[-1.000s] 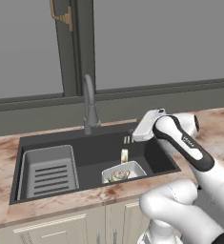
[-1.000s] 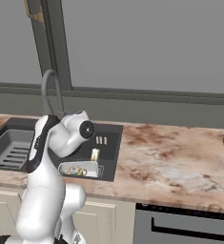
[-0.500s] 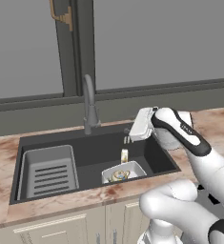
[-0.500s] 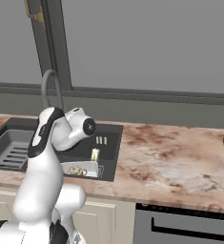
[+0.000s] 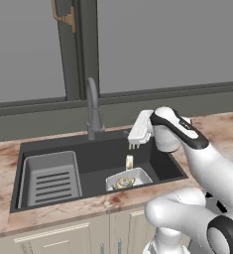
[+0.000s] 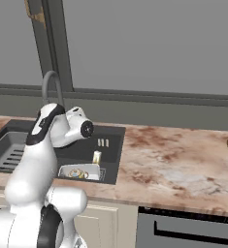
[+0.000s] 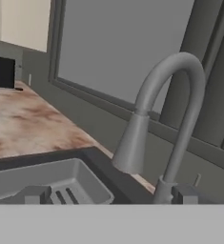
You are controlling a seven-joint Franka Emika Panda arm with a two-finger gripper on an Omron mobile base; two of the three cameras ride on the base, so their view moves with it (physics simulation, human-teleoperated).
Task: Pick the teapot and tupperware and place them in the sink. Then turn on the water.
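The small yellowish teapot (image 5: 123, 183) with coloured patches sits inside the white translucent tupperware (image 5: 138, 175), which lies at the front right of the dark sink (image 5: 103, 154); a grey slotted rack (image 5: 50, 178) fills the sink's left part. The tall arched faucet (image 5: 92, 110) rises at the back rim before the window, no stream showing. The gripper (image 5: 133, 146) hovers above the sink right of the faucet, fingers spread and empty.

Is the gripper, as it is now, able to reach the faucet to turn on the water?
Probably yes. The open gripper hangs above the sink, pointed toward the faucet, with nothing between them. The teapot sits lower, inside the tupperware.
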